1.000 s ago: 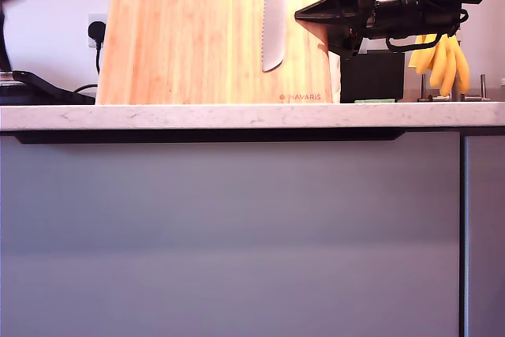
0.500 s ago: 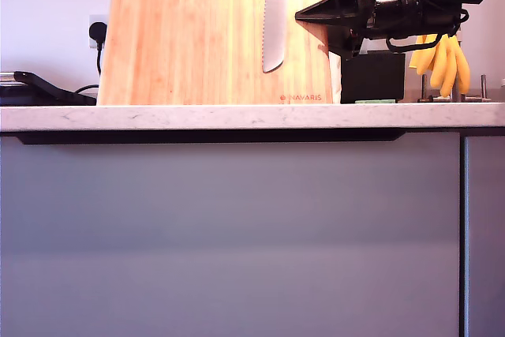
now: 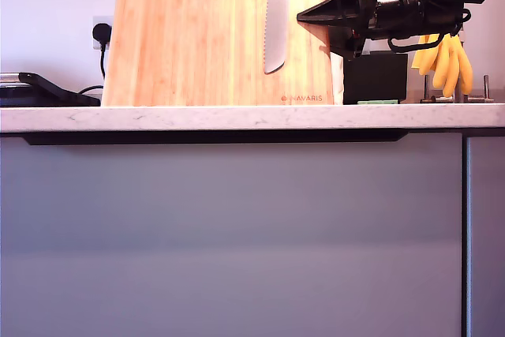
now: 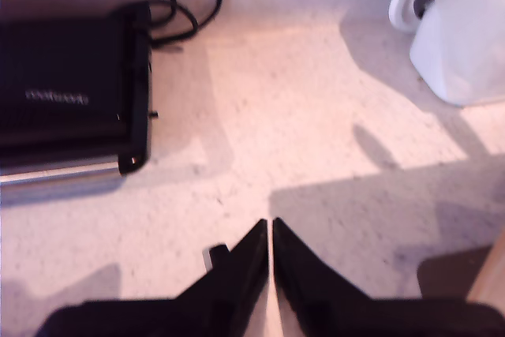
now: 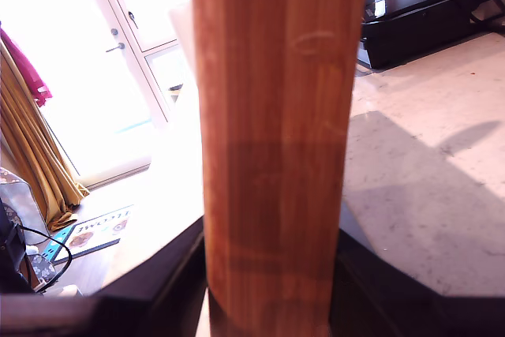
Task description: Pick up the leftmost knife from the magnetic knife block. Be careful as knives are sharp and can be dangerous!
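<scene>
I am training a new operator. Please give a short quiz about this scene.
1. True or false: the fingers of my first gripper are shut together.
2. Between the fingers of my second gripper stands: A the tall light bamboo knife block; B a red cup; C a spoon.
3. Fill in: the yellow fruit at the exterior view's right is ___.
Key: 1 true; 2 A; 3 bananas.

Orange-tan grained magnetic knife block (image 3: 189, 37), yellow bananas (image 3: 443, 61), speckled white counter (image 3: 237, 117).

my second gripper (image 3: 304, 16): matte black, wedge-shaped fingers | arm: black cables, green LED | my first gripper (image 4: 271, 230): black pointed fingers
</scene>
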Controlling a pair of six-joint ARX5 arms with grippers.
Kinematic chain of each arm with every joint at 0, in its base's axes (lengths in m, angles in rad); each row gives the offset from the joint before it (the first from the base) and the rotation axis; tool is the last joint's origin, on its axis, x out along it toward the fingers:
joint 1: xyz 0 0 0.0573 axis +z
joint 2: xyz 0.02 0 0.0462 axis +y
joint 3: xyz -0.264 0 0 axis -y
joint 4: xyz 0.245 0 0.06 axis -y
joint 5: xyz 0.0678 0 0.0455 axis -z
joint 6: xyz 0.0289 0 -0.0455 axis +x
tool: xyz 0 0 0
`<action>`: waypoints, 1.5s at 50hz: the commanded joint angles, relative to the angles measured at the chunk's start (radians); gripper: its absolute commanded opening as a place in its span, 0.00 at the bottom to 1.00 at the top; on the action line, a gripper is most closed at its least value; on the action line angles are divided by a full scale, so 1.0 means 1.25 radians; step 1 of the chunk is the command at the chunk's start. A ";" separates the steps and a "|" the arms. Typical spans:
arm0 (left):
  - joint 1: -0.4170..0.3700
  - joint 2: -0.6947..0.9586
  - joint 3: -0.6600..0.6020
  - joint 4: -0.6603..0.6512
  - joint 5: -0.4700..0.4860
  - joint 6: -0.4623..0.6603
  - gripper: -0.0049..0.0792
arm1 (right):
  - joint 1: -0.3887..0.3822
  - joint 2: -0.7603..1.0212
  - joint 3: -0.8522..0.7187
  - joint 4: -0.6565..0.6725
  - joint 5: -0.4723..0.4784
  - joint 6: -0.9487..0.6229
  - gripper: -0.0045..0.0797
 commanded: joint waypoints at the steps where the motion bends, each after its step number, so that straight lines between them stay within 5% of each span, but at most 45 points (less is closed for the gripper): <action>1: 0.002 0.009 -0.066 0.022 -0.010 0.008 0.04 | 0.014 0.025 -0.013 0.002 0.052 0.001 0.04; 10: -0.002 -0.039 -0.234 0.129 -0.014 0.008 0.04 | 0.014 0.025 -0.013 -0.001 0.063 0.001 0.04; 24: -0.033 -0.274 -0.595 0.436 -0.067 -0.013 0.04 | 0.014 0.025 -0.013 -0.004 0.066 0.001 0.04; 41: -0.036 -0.442 -0.867 0.580 -0.066 -0.032 0.04 | 0.014 0.025 -0.013 -0.010 0.066 0.001 0.04; 51: -0.051 -0.551 -0.947 0.557 -0.021 -0.034 0.04 | 0.019 0.025 -0.013 -0.022 0.066 0.001 0.04; 75: -0.085 -0.760 -0.950 0.356 0.061 -0.030 0.04 | 0.039 0.025 -0.013 -0.031 0.067 -0.002 0.04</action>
